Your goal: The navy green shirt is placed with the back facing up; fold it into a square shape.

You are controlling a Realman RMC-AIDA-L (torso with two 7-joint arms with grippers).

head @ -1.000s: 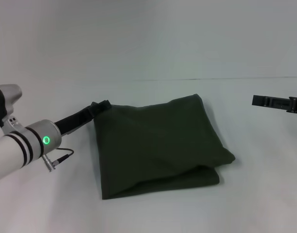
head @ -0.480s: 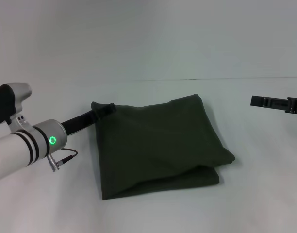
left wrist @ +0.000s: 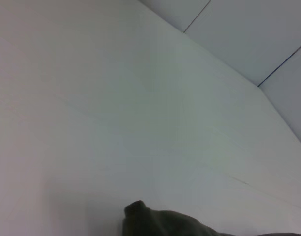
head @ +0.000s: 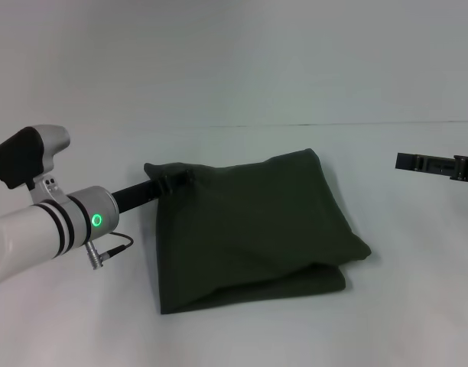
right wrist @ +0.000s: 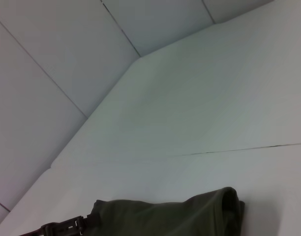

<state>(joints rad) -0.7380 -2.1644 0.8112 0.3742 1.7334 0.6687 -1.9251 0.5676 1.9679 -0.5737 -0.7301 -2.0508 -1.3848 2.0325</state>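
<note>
I see a plain white bench (head: 242, 336) stretching to a pale wall, with only a faint seam where the two meet; the wrist views show panel lines on the wall beyond. The navy green shirt (head: 253, 225) lies on the bench just right of centre from my head camera, folded into a rough, thick rectangle with its plain side up. Its near edge shows stacked layers, and the near right corner bulges out past the lower layer. The far left corner is bunched into a small pucker.

My left hand (head: 167, 183) is at that far left corner, its dark fingers lying low along the bench and touching the puckered cloth. It is released, not clenched on the fabric. The left wrist view shows only a bit of that corner against white bench.

My right hand (head: 406, 160) hangs out at the right side, raised off the bench and well apart from the shirt; whether it is released or clenched I cannot tell.

There is open white surface all round the shirt: in front, behind, and to both sides.
</note>
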